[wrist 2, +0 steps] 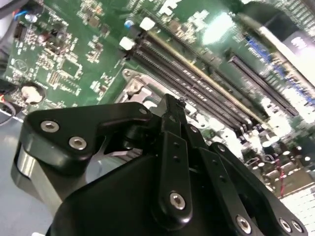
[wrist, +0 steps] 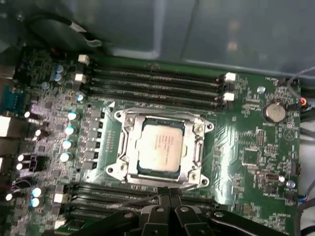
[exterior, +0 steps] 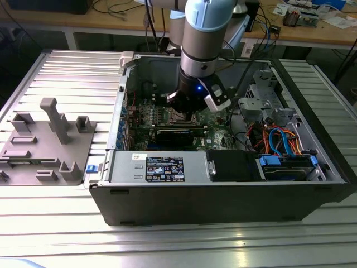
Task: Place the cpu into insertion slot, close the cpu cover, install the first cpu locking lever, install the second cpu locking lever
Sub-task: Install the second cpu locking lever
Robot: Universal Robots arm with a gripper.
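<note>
Ribbed aluminium surface point(exterior: 56, 67), workshop benches with cables behind it. An open computer case point(exterior: 223, 195) lies flat on the surface; a grey plastic fixture tray point(exterior: 47, 145) sits at the case's 9 o'clock in the exterior view, close beside it.

Arm point(exterior: 203, 39) reaches down into the case from 12 o'clock. End effector point(exterior: 187, 109) hangs low over the green circuit board point(exterior: 215, 134), a blue light lit on its body.

First wrist view: cpu point(wrist: 161, 147) lies flat in the insertion slot point(wrist: 160, 145), silver-grey top facing up. Cpu cover point(wrist: 198, 147) is down around the chip, its metal frame bordering the chip on all sides. Cannot tell whether the locking levers are latched.

End effector point(wrist: 168, 195) fingertips sit pressed together with no gap, nothing between them, just beside the slot's edge on the side away from the four memory slots point(wrist: 155, 86). Cannot tell whether the tips touch the board.

Second wrist view: end effector point(wrist 2: 170, 105) black linkage up close, tip narrowed to a point, with a corner of the slot's metal rim point(wrist 2: 135, 88) just beyond it and long black memory slots point(wrist 2: 197, 83) running past.

Coin battery point(wrist: 274, 112) on the board at the cpu's 2 o'clock in the first wrist view.
</note>
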